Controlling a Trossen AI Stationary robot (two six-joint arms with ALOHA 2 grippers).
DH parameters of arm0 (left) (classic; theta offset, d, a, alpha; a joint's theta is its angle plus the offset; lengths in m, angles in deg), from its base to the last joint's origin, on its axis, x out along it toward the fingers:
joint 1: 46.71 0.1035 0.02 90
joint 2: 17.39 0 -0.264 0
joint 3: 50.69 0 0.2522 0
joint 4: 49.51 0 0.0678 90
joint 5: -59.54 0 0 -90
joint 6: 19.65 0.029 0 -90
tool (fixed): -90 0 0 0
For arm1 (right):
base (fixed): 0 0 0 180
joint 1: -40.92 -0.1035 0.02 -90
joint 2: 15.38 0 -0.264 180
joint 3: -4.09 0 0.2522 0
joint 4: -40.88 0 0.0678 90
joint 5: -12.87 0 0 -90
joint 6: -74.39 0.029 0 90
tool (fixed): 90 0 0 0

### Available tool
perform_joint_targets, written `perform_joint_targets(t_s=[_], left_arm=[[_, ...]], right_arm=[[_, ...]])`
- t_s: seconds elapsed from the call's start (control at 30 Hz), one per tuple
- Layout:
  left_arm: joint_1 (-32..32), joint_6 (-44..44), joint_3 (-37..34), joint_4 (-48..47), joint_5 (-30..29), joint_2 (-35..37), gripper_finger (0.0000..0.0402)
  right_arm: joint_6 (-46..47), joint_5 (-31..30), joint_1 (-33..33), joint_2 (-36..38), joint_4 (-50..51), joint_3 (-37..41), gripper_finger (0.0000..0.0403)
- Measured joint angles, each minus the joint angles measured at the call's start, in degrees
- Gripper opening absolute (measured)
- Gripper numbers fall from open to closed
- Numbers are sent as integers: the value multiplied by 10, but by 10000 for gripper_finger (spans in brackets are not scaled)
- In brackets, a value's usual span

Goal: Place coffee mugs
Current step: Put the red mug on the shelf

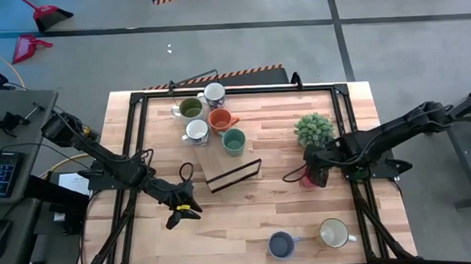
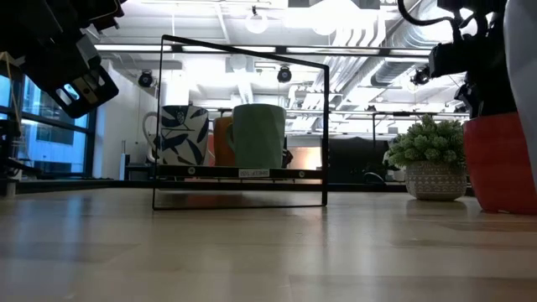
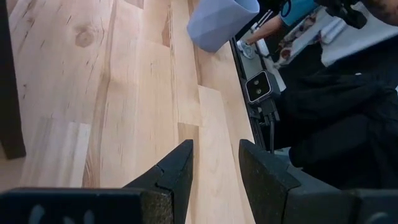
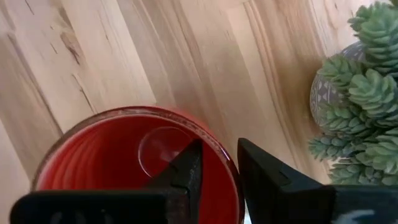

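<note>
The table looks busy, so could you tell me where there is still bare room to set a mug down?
Bare wood lies between the wire frame and the blue mug, and along the table's near-left edge beyond the left gripper. It is crowded by the far mug cluster and around the potted plant, where the right gripper straddles the red mug's rim.
</note>
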Motion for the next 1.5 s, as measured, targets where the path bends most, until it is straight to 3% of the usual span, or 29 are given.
perform_joint_targets(t_s=[0.67, 0.93, 1.2, 1.5], left_arm=[[0, 0, 0, 0, 0, 0, 117], [0, 0, 0, 0, 0, 0, 117], [0, 0, 0, 0, 0, 0, 117], [0, 0, 0, -5, 0, 0, 117]], right_arm=[[-46, -1, 0, -110, -42, 0, 78], [-49, 8, 0, -119, -46, -3, 12], [-43, 29, 12, -117, -60, -2, 5], [-58, 45, 51, -91, -27, -113, 2]])
